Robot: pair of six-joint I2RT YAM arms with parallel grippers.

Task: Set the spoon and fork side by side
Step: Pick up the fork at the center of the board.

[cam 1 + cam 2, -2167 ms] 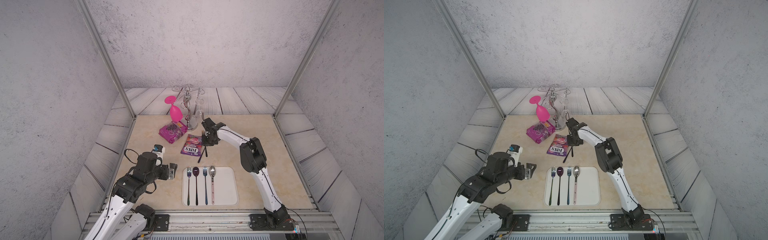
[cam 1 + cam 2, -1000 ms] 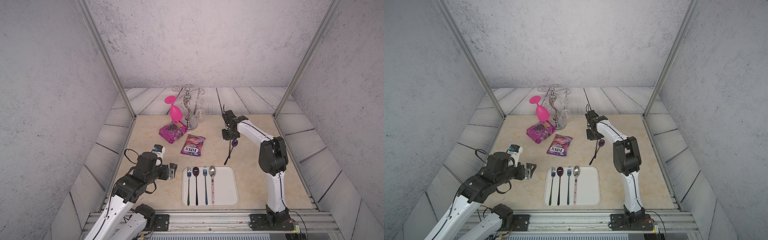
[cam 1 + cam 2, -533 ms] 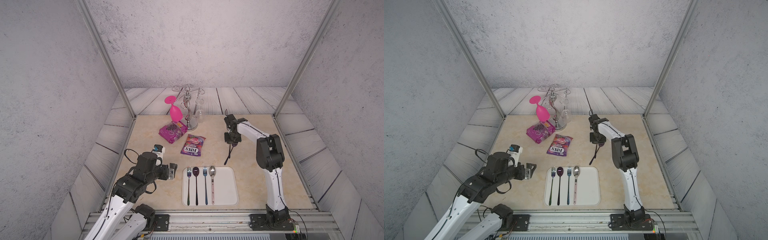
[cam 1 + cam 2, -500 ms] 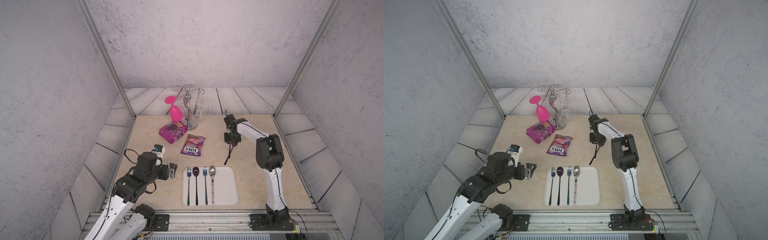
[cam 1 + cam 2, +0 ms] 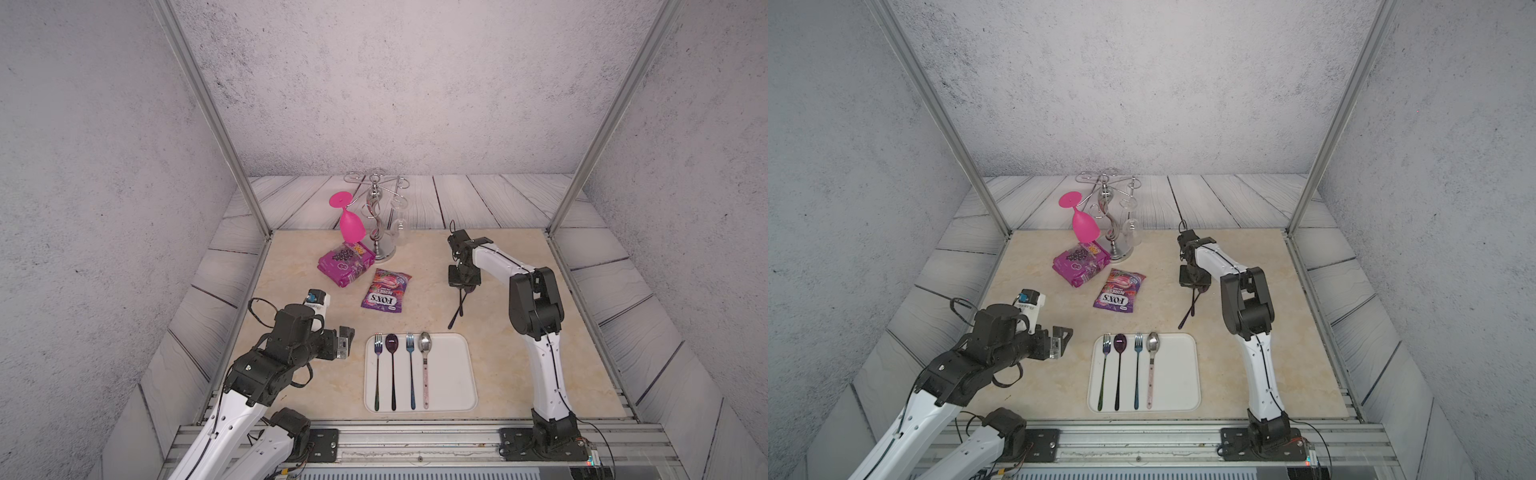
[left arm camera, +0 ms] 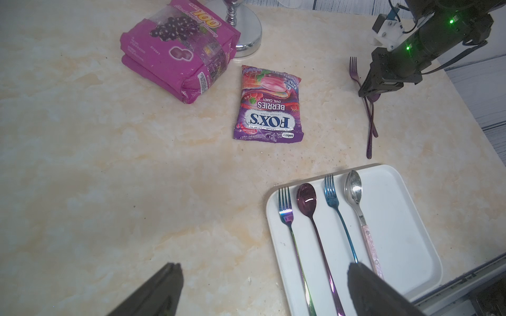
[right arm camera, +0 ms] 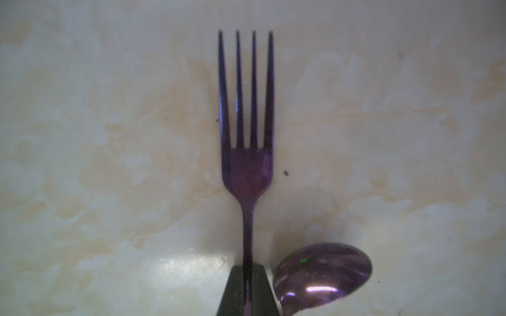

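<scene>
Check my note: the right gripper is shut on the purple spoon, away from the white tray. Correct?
Wrong utensil: the right gripper is shut on the purple fork, away from the white tray. The purple spoon lies beside it, ungripped, as the right wrist view shows.

Fork [image 7: 247,169] handle behind right claw [image 7: 247,270], spoon [image 7: 323,273] cropped

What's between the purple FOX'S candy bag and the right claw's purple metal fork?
Only bare beige marble tabletop separates the purple FOX'S candy bag from the purple metal fork; the left wrist view shows it.
</scene>
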